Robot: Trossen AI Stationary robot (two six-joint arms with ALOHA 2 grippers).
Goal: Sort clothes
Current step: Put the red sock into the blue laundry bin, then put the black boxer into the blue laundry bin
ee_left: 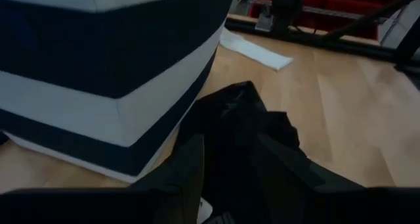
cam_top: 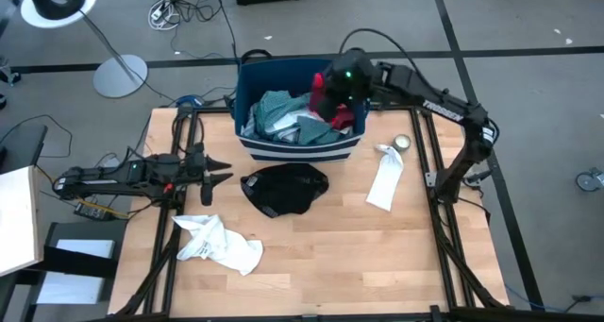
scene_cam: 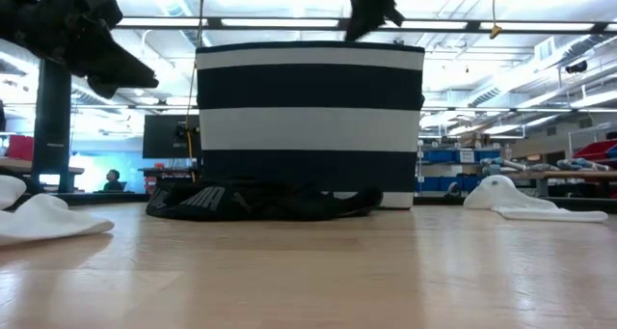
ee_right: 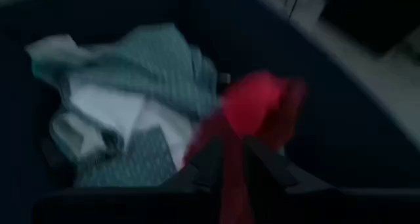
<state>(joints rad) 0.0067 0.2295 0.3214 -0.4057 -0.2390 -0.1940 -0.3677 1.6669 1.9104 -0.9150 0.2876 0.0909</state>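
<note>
currently right end effector point(cam_top: 342, 103) over bin point(cam_top: 300, 144), seemingly pinching red sock point(ee_right: 252, 112); left end effector point(cam_top: 219, 170) apart.

This is a robotics lab or workshop hall. The wooden tabletop point(cam_top: 321, 256) stands on grey carpet strewn with cables point(cam_top: 193, 6), beside a lamp stand point(cam_top: 120, 75). Across the table, the low view shows long ceiling light strips point(scene_cam: 501, 25), shelves with blue bins point(scene_cam: 453, 170), and a screen point(scene_cam: 164, 136) near a seated person point(scene_cam: 114, 180).

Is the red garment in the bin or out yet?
Partly out: the small red fabric garment hangs from the right pincer above the navy-and-white striped fabric bin, over the teal clothes.
</note>
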